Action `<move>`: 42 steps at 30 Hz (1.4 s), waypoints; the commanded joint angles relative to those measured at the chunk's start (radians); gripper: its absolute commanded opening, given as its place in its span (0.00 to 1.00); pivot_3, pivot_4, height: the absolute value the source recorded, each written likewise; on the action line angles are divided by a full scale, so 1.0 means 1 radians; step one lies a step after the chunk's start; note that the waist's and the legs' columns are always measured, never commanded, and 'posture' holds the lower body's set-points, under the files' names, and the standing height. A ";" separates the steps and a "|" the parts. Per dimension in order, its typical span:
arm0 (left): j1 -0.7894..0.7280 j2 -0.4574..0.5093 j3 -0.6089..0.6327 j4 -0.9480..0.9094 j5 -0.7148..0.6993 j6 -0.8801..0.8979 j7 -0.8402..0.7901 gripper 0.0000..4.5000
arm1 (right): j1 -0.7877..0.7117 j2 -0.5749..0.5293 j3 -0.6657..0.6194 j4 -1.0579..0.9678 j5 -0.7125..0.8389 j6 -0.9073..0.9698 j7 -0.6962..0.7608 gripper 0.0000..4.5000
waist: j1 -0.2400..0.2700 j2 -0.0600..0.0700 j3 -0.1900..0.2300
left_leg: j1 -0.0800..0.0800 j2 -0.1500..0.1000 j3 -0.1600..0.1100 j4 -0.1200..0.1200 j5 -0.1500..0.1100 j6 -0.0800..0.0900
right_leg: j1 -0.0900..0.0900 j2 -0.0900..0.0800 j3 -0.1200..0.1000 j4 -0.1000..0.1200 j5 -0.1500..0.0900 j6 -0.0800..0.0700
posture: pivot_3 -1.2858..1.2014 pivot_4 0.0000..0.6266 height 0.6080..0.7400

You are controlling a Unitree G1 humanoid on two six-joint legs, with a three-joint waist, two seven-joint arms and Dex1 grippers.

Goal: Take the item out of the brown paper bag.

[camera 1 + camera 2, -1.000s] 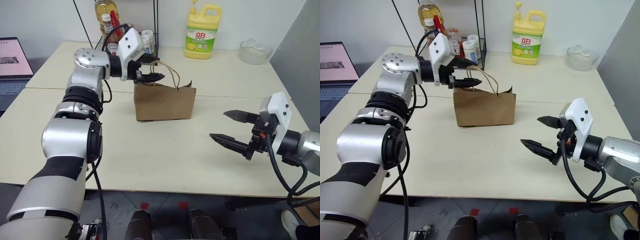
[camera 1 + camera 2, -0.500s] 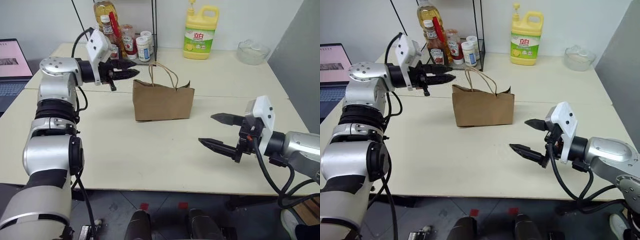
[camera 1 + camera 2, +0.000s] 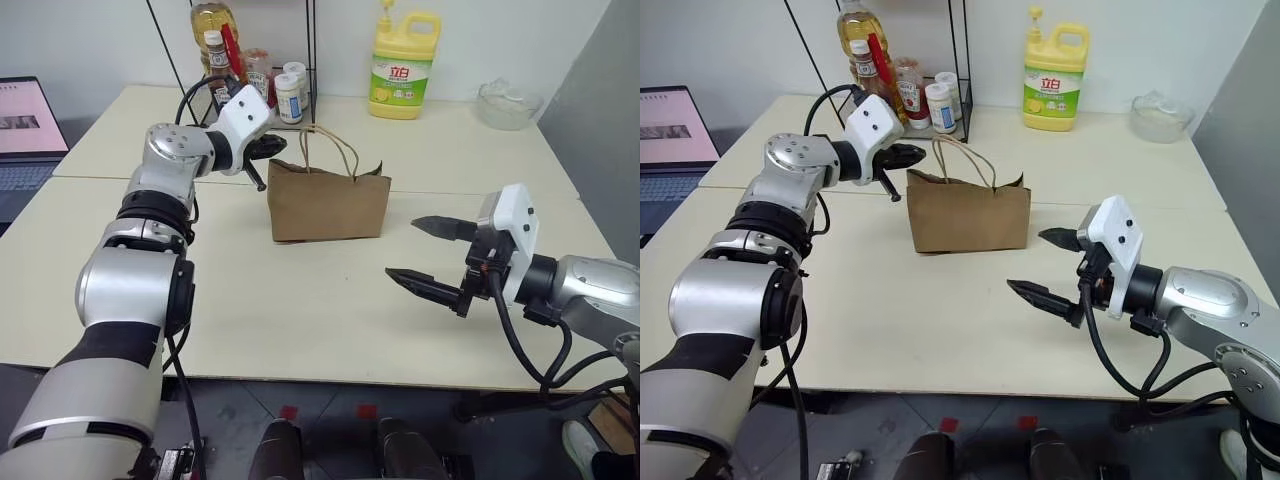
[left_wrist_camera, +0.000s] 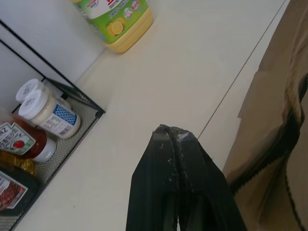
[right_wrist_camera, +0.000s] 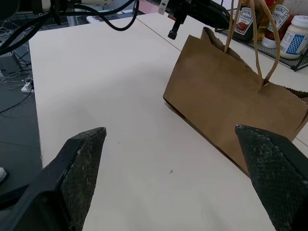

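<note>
A big yellow detergent jug (image 3: 403, 65) with a green label stands at the far side of the cream table (image 3: 330, 330), a little right of centre. Well to its right, near the far right corner, sits a clear glass bowl (image 3: 510, 103). On the far left is a black wire rack (image 4: 62, 126) holding a ketchup bottle (image 3: 867, 68) with a red label, a tall bottle of yellow oil (image 3: 211, 22) behind it, and two small white-capped jars (image 4: 44, 113) side by side. An open laptop (image 3: 24, 125) sits at the left edge, on a lower surface.
</note>
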 commanded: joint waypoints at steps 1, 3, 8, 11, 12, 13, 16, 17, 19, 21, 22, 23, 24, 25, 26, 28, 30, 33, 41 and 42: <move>-0.044 -0.001 -0.010 -0.005 0.002 -0.011 -0.131 0.01 | 0.011 -0.013 -0.040 -0.044 0.011 -0.007 -0.012 1.00 | -0.001 0.000 0.000 | 0.000 0.000 0.000 0.000 0.000 0.000 | 0.000 0.000 0.000 0.000 0.000 0.000 | 0.52 0.24 1.00; -0.047 0.005 -0.016 -0.010 -0.002 -0.004 -0.228 0.01 | 0.021 -0.022 -0.049 -0.051 0.025 -0.001 -0.009 1.00 | -0.003 0.000 0.000 | 0.000 0.000 0.000 -0.001 0.000 0.000 | 0.000 0.000 0.000 0.000 0.000 0.000 | 0.52 0.24 1.00; -0.023 0.026 -0.039 -0.035 0.000 -0.010 -0.429 0.01 | 0.033 -0.049 -0.061 -0.055 0.057 0.007 0.009 1.00 | -0.006 0.000 0.000 | 0.000 0.000 0.000 -0.001 0.000 0.001 | 0.000 0.000 0.000 0.000 0.000 0.000 | 0.52 0.24 1.00; 0.001 0.029 -0.041 -0.056 -0.013 0.001 -0.514 0.01 | 0.034 -0.064 -0.062 -0.052 0.070 0.009 0.021 1.00 | -0.010 0.000 0.000 | 0.000 0.000 0.000 -0.001 0.001 0.001 | 0.000 0.000 0.000 0.000 0.000 0.000 | 0.52 0.24 1.00; 0.010 0.028 -0.040 -0.069 -0.020 0.007 -0.544 0.01 | 0.033 -0.068 -0.062 -0.051 0.073 0.010 0.023 1.00 | -0.011 0.000 0.000 | 0.000 0.000 0.000 -0.001 0.001 0.001 | 0.000 0.000 0.000 0.000 0.000 0.000 | 0.52 0.24 1.00; 0.019 0.027 -0.038 -0.082 -0.028 0.016 -0.573 0.01 | 0.034 -0.071 -0.062 -0.050 0.077 0.010 0.026 1.00 | -0.011 0.000 0.000 | 0.000 0.000 0.000 -0.001 0.001 0.001 | 0.000 0.000 0.000 0.000 0.000 0.000 | 0.52 0.24 1.00; 0.052 0.022 -0.034 -0.148 -0.056 0.052 -0.655 0.01 | 0.034 -0.077 -0.061 -0.048 0.082 0.009 0.032 1.00 | -0.012 0.000 0.000 | 0.000 0.000 0.000 -0.001 0.001 0.001 | 0.000 0.000 0.000 0.000 0.000 0.000 | 0.52 0.24 1.00; 0.071 0.022 -0.047 -0.193 -0.081 0.080 -0.679 0.01 | 0.034 -0.079 -0.061 -0.047 0.083 0.009 0.035 1.00 | -0.012 0.000 0.000 | 0.000 0.000 0.000 -0.001 0.001 0.001 | 0.000 0.000 0.000 0.000 0.000 0.000 | 0.52 0.24 1.00; 0.133 0.043 -0.111 -0.333 -0.161 0.150 -0.699 0.01 | 0.035 -0.081 -0.060 -0.045 0.084 0.009 0.038 1.00 | -0.012 0.000 0.000 | 0.000 0.000 0.000 -0.001 0.001 0.001 | 0.000 0.000 0.000 0.000 0.000 0.000 | 0.52 0.24 1.00; 0.218 0.093 -0.195 -0.521 -0.261 0.243 -0.701 0.01 | 0.038 -0.084 -0.060 -0.045 0.086 0.008 0.042 1.00 | -0.015 0.000 0.000 | 0.000 0.000 0.000 -0.001 0.001 0.001 | 0.000 0.000 0.000 0.000 0.000 0.000 | 0.52 0.24 1.00; 0.257 0.127 -0.235 -0.612 -0.310 0.289 -0.701 0.01 | 0.039 -0.085 -0.060 -0.045 0.088 0.008 0.043 1.00 | -0.017 0.000 0.000 | 0.000 0.001 0.000 -0.001 0.001 0.001 | 0.000 0.000 0.000 0.000 0.000 0.000 | 0.52 0.24 1.00; 0.298 0.168 -0.274 -0.702 -0.355 0.325 -0.701 0.01 | 0.041 -0.086 -0.060 -0.045 0.089 0.008 0.045 1.00 | -0.019 0.000 0.000 | 0.000 0.001 -0.001 -0.001 0.001 0.001 | 0.000 0.000 0.000 0.000 0.000 0.000 | 0.52 0.24 1.00; 0.329 0.202 -0.301 -0.768 -0.386 0.345 -0.701 0.01 | 0.040 -0.086 -0.058 -0.044 0.090 0.008 0.045 1.00 | -0.021 0.000 0.000 | 0.000 0.002 -0.001 -0.001 0.001 0.001 | 0.000 0.000 0.000 0.000 0.000 -0.001 | 0.52 0.24 1.00; 0.354 0.232 -0.321 -0.819 -0.408 0.358 -0.701 0.01 | 0.041 -0.087 -0.057 -0.044 0.092 0.008 0.046 1.00 | -0.021 0.000 0.000 | 0.001 0.002 -0.001 -0.001 0.001 0.001 | 0.000 0.001 0.000 0.000 -0.001 -0.001 | 0.52 0.24 1.00; 0.372 0.253 -0.330 -0.854 -0.423 0.368 -0.701 0.01 | 0.042 -0.088 -0.057 -0.044 0.093 0.008 0.047 1.00 | -0.020 0.000 0.000 | 0.001 0.002 -0.001 -0.001 0.001 0.001 | 0.000 0.001 0.000 0.000 -0.001 -0.001 | 0.52 0.24 1.00; 0.394 0.269 -0.319 -0.895 -0.435 0.386 -0.701 0.01 | 0.048 -0.092 -0.057 -0.047 0.092 0.007 0.052 1.00 | -0.019 0.000 0.000 | 0.001 0.002 -0.001 -0.001 0.001 0.001 | 0.001 0.001 -0.001 0.000 -0.001 -0.001 | 0.52 0.24 1.00; 0.403 0.264 -0.280 -0.909 -0.424 0.356 -0.701 0.01 | 0.054 -0.096 -0.054 -0.052 0.084 0.003 0.059 1.00 | -0.014 0.000 0.000 | 0.001 0.002 -0.001 -0.001 0.001 0.001 | 0.001 0.001 -0.001 0.000 -0.001 -0.001 | 0.52 0.24 1.00; 0.410 0.248 -0.218 -0.943 -0.431 0.308 -0.668 0.01 | 0.074 -0.107 -0.041 -0.068 0.045 -0.017 0.079 1.00 | -0.009 0.000 0.000 | 0.001 0.002 -0.001 0.000 0.001 0.001 | 0.001 0.001 -0.001 0.000 -0.001 -0.001 | 0.52 0.24 1.00; 0.613 0.308 -0.162 -1.202 -0.477 0.182 -0.694 0.20 | 0.174 -0.111 0.025 -0.124 -0.086 -0.107 0.152 1.00 | -0.014 0.000 0.000 | 0.002 0.002 -0.001 -0.001 0.001 0.001 | 0.001 0.001 0.000 0.000 -0.001 -0.002 | 0.52 0.24 1.00; 0.645 0.310 -0.163 -1.214 -0.457 0.131 -0.699 0.27 | 0.181 -0.113 0.030 -0.131 -0.089 -0.107 0.160 1.00 | -0.015 0.001 0.000 | 0.002 0.002 -0.001 -0.001 0.001 0.001 | 0.001 0.001 0.000 0.000 -0.002 -0.003 | 0.52 0.24 1.00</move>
